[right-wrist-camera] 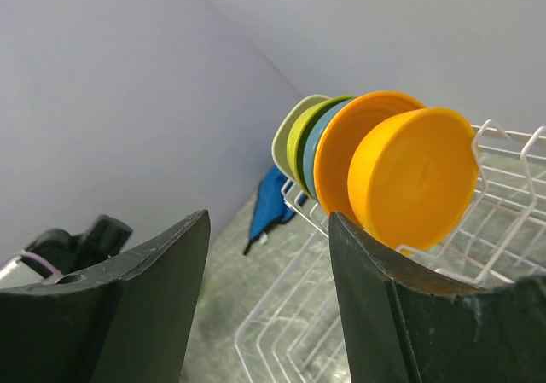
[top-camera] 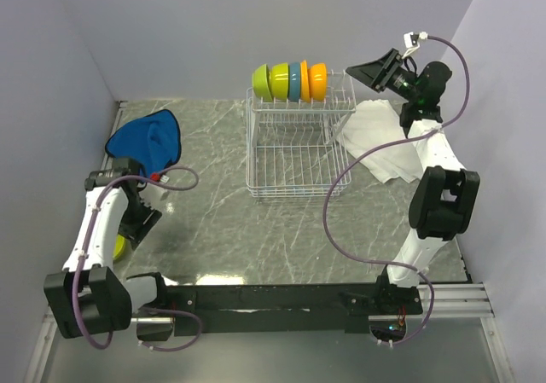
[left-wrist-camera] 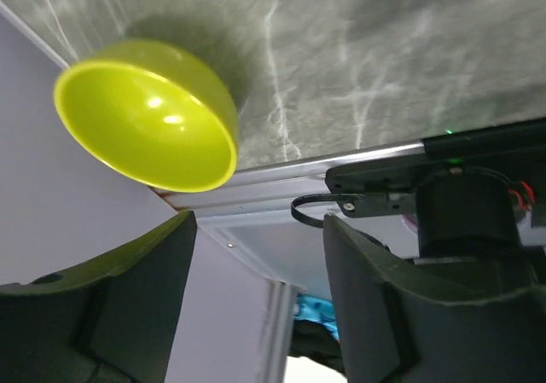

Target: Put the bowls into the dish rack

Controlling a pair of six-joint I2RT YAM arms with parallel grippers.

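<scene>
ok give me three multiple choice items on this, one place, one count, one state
1. Where is the loose lime green bowl? A in the rack; B on the table by the left arm; C on a plate.
2. How many bowls stand in the dish rack? A two; B five; C four.
3. The right tool is: A open, empty; B shut on a bowl; C hidden.
Answers: 1 B, it sits at the table's left edge; 2 B, two green, one blue, two orange in the slots; 3 A, jaws apart, orange bowl beyond them.

Grey marbled table (top-camera: 213,229), pale lilac walls (top-camera: 213,25)
</scene>
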